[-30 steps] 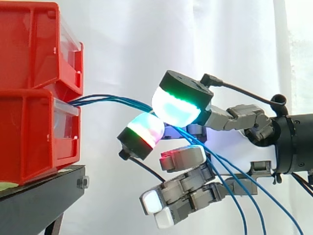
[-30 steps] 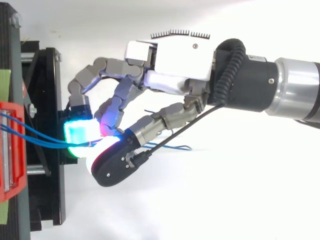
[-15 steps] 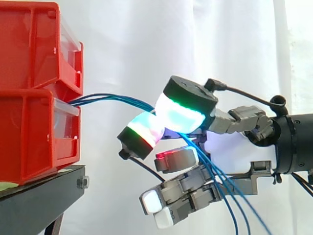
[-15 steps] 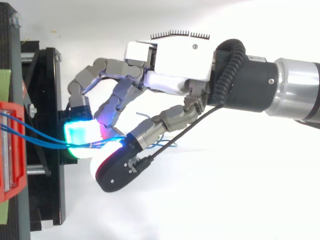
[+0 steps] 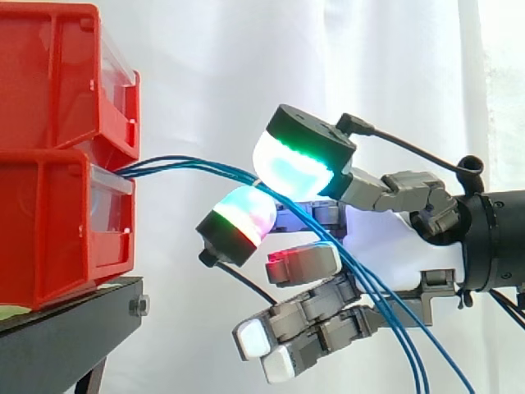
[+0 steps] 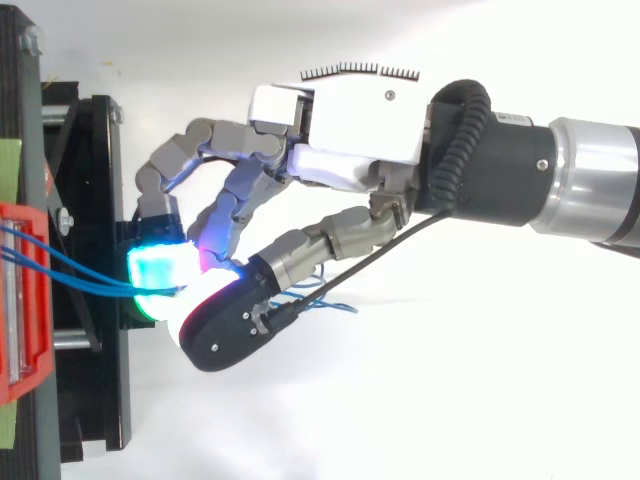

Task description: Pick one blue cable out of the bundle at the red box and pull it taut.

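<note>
Now, side view: the robot hand point(image 5: 398, 246) reaches level toward the red bins point(image 5: 57, 222) stacked on the black stand point(image 5: 66, 328).
Route: blue cables point(image 5: 189, 165), several strands together, leave the gap between the upper and lower bin. They pass out over the stand's near edge and run almost level to the hand.
Grip: two glowing pads point(image 5: 295, 168) close on the strands from above and below. Whether they hold one strand or the whole bundle cannot be told. The other fingers curl underneath, holding nothing.
Slack: beyond the pinch the strands droop under the palm toward the lower right.
Top view: red bins point(image 6: 15, 300) sit at the left, with the robot hand point(image 6: 350, 120) to their right. The blue cables point(image 6: 80, 272) span between them and vanish where the glowing pads point(image 6: 155, 272) meet, just off the black stand point(image 6: 95, 200).
Key relation: the cables' long axis runs from bins to hand, so tautening likely means drawing straight back along it, away from the bins.
</note>
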